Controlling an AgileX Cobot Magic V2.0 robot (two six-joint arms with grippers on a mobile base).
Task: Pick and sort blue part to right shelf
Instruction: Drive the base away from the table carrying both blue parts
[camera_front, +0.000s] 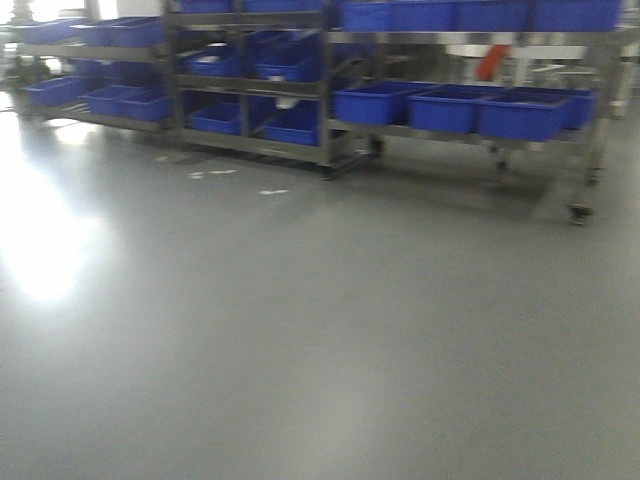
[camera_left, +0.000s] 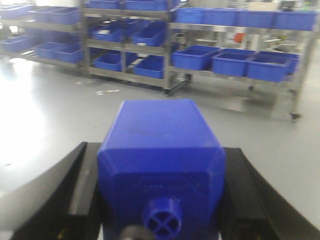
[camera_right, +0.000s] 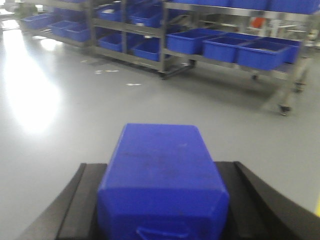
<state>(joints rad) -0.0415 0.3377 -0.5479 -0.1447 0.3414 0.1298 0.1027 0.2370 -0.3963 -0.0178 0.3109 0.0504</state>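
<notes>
Grey glossy floor (camera_front: 300, 350) fills most of the front view. Beyond it we count three steel racks in a row. The right-hand one, the wheeled rack (camera_front: 590, 130), is our reference.

Open blue bins (camera_front: 520, 115) sit on every rack. On the wheeled rack's lower level we count three in the front row. The rest are too blurred to count.

One blue part (camera_right: 159, 155):
- deep blue and solid, with faint scuffs on its top face
- rectangular body, edges slightly bevelled, with a small tab at the camera end
- in the right gripper (camera_right: 162, 167), jaws clenched on its two sides
- above the floor, well short of the wheeled rack

One other blue block (camera_left: 160, 145), with a single small round cross-marked knob (camera_left: 161, 218). The left gripper (camera_left: 157, 150) jaws are clamped on it, also well short of the wheeled rack.
</notes>
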